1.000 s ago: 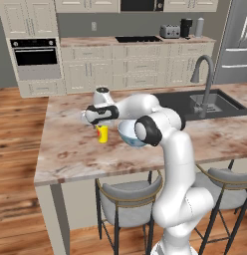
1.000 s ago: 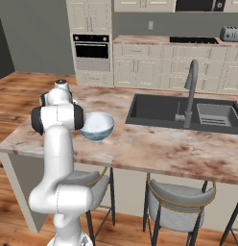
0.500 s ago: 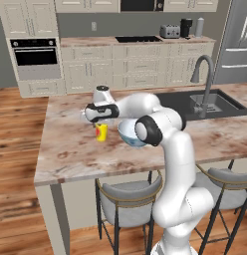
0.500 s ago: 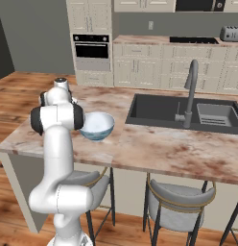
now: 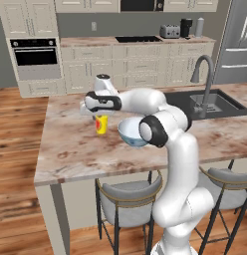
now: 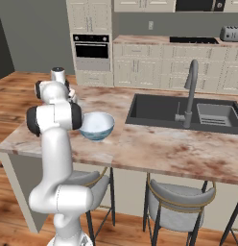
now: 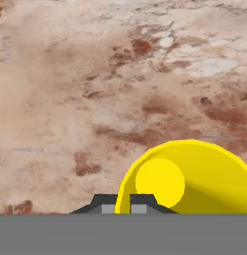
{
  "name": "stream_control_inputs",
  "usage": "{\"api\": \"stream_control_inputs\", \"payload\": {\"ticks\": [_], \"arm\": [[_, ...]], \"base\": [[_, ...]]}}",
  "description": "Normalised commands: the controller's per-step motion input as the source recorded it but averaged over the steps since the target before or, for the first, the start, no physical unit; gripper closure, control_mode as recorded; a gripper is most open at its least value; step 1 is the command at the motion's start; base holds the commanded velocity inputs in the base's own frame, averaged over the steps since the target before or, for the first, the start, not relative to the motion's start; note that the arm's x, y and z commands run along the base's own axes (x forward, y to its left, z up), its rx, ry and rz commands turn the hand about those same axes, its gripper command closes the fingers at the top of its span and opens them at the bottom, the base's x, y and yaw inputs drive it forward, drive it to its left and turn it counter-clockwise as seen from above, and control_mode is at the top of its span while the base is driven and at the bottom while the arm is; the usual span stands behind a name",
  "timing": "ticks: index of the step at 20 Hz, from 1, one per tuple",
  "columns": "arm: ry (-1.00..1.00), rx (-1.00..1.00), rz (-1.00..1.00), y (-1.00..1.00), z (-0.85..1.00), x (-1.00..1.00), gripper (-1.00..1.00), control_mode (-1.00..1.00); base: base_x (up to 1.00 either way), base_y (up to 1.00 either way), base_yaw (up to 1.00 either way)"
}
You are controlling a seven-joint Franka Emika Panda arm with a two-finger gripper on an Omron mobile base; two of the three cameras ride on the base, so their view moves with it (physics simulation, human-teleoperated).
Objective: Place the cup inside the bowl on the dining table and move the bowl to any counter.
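A kitchen island with a marbled beige-brown tabletop [image 5: 75,149] and grey-framed stools fills the foreground, cream cabinets and a wall oven behind. Nearest the camera in the left base view, the bowl [image 5: 131,133] sits on the stone, white inside and pale blue-grey outside. At its 9 o'clock, just beside it, the cup [image 5: 101,124] hangs yellow under the gripper [image 5: 100,116], whose tips are pressed nearly together and pinch the cup's rim, as the hand view shows with the wall between the 2 dark tips. The cup's base no longer touches the stone. The step in hand looks like step 1 of 2: getting the cup into the bowl. The next move calls for lifting it clear of the bowl's rim, carrying it toward 3 o'clock and lowering it inside.
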Motion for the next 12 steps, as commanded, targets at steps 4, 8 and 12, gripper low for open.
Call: {"api": "stream_control_inputs", "payload": {"ticks": [4,8,12], "arm": [[0.04,-0.07,0.05,-0.04,0.39,-0.32,1.00,-1.00],[0.07,-0.07,0.04,-0.14,0.36,-0.33,1.00,-1.00],[0.04,-0.05,0.01,-0.28,0.42,-0.38,1.00,-1.00]], "base": [[0.00,0.00,0.00],[0.00,0.00,0.00],[0.00,0.00,0.00]]}}
